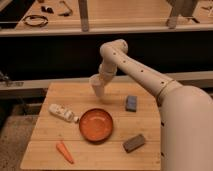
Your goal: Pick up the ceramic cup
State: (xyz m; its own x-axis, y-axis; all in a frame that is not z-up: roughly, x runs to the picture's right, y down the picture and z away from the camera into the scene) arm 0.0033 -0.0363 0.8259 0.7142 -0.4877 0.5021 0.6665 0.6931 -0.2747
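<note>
Because the small white tapered ceramic cup (97, 86) is gripped in the hand (102, 80), clamped shut on it, it hangs tilted above the bench's (50, 145) far edge. Below are counted one orange bowl (95, 125), one white bottle (62, 112), one carrot (64, 152), two blocks.

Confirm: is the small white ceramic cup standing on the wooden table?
No, the gripper holds the small white ceramic cup tilted above the wooden table.

gripper (101, 82) w/ ceramic cup (97, 86) above table rear, orange bowl (96, 124) just below, bottle (63, 113) left
</note>
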